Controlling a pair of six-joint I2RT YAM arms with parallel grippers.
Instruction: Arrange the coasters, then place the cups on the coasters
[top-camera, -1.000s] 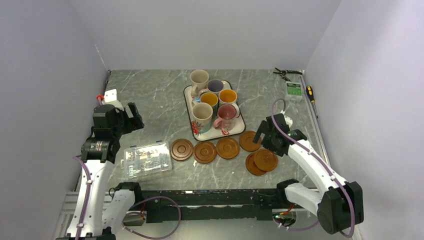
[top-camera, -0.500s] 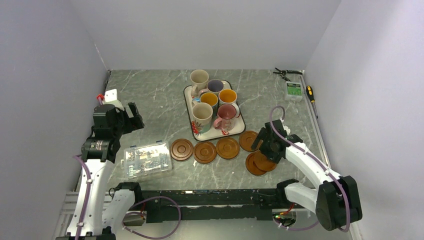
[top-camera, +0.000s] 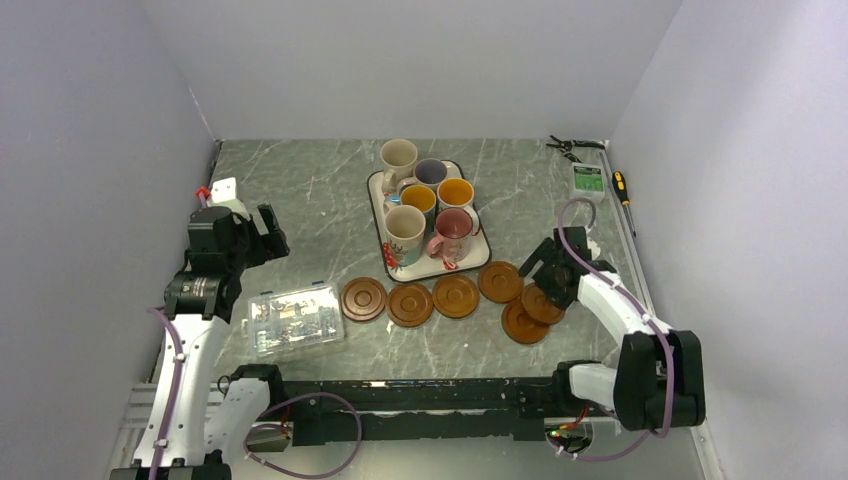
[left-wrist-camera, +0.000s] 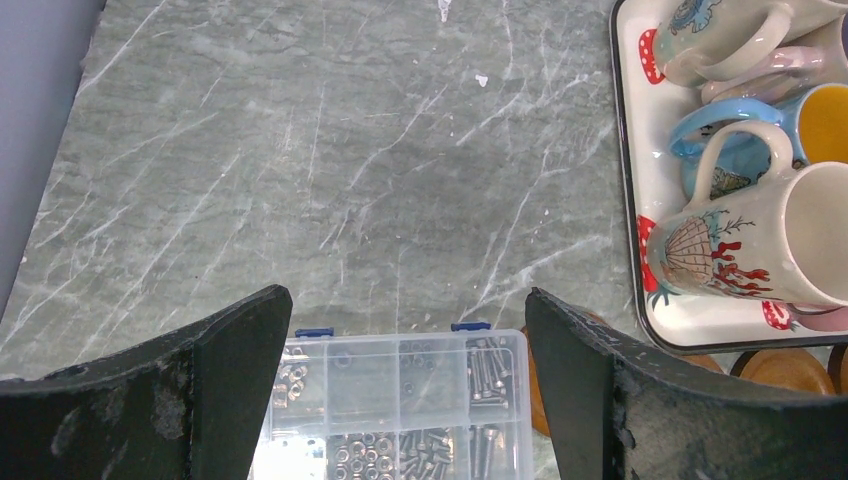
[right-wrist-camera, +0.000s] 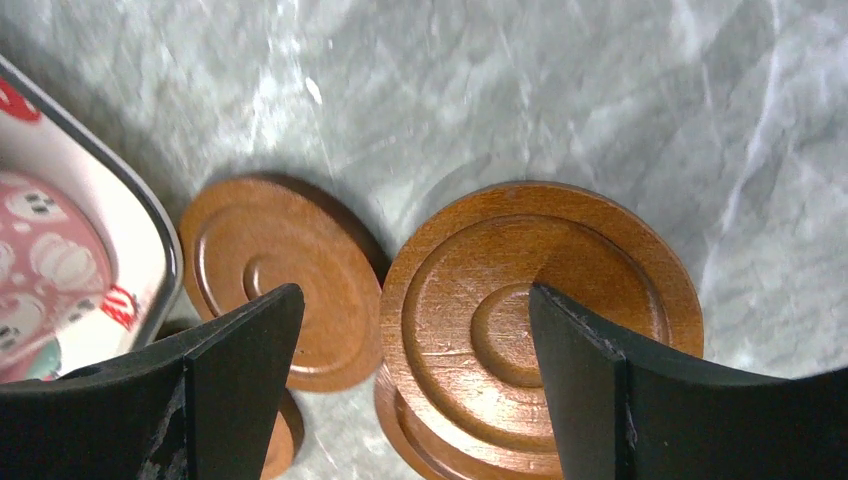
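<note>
Several brown coasters lie in front of the tray: three in a row (top-camera: 410, 304), one (top-camera: 499, 282) further right, and an overlapping pair (top-camera: 524, 321) at the row's right end. My right gripper (top-camera: 547, 281) hangs open just above that pair. In the right wrist view its gripper (right-wrist-camera: 415, 300) straddles the upper coaster (right-wrist-camera: 470, 330), which rests on a lower one (right-wrist-camera: 440, 445); another coaster (right-wrist-camera: 270, 270) lies to the left. Several cups (top-camera: 405, 232) stand on the strawberry-print tray (top-camera: 440, 268). My left gripper (top-camera: 262, 235) is open and holds nothing.
A clear plastic box of screws (top-camera: 293, 319) lies at the front left, below the left gripper (left-wrist-camera: 405, 300). Pliers (top-camera: 572, 145), a green-labelled device (top-camera: 587, 180) and a screwdriver (top-camera: 622, 190) lie at the back right. Walls close in on three sides.
My right arm lowered a little over the overlapping pair. That pair now lies slightly further right. The left arm has not moved.
</note>
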